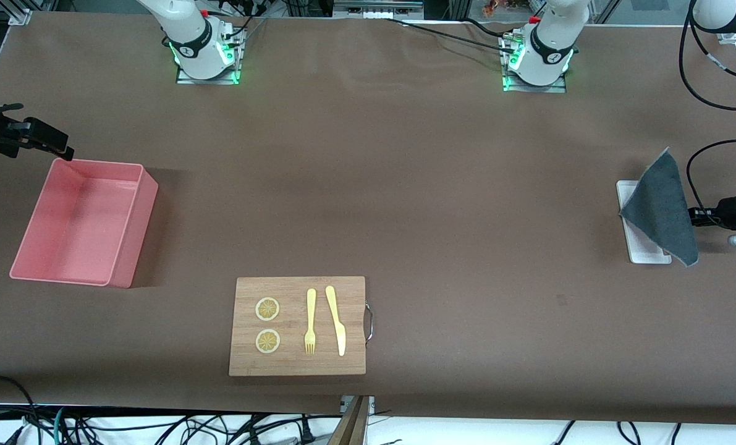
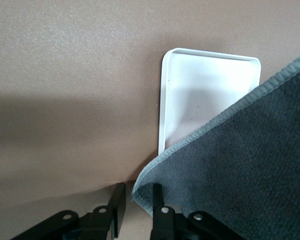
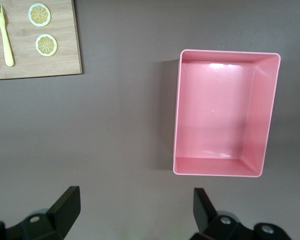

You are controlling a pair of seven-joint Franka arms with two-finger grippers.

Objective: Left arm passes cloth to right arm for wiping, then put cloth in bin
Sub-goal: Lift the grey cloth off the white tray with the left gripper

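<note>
The dark grey cloth (image 1: pixel 664 207) lies draped over the small white tray (image 1: pixel 642 252) at the left arm's end of the table. My left gripper (image 1: pixel 698 216) is shut on the cloth's edge; in the left wrist view the cloth (image 2: pixel 240 170) sits between its fingers (image 2: pixel 157 202), with my left gripper (image 2: pixel 137 200) beside the tray (image 2: pixel 205 85). The salmon-pink bin (image 1: pixel 136 228) stands empty at the right arm's end. My right gripper (image 1: pixel 55 143) is open and empty, up beside the bin's edge. The right wrist view shows my right gripper (image 3: pixel 135 200) and the bin (image 3: pixel 264 120).
A wooden board (image 1: pixel 300 364) with a metal handle lies near the front edge. It carries two lemon slices (image 1: pixel 267 309), a yellow fork (image 1: pixel 310 321) and a yellow knife (image 1: pixel 337 321). The board also shows in the right wrist view (image 3: pixel 40 65). Cables hang by the left arm.
</note>
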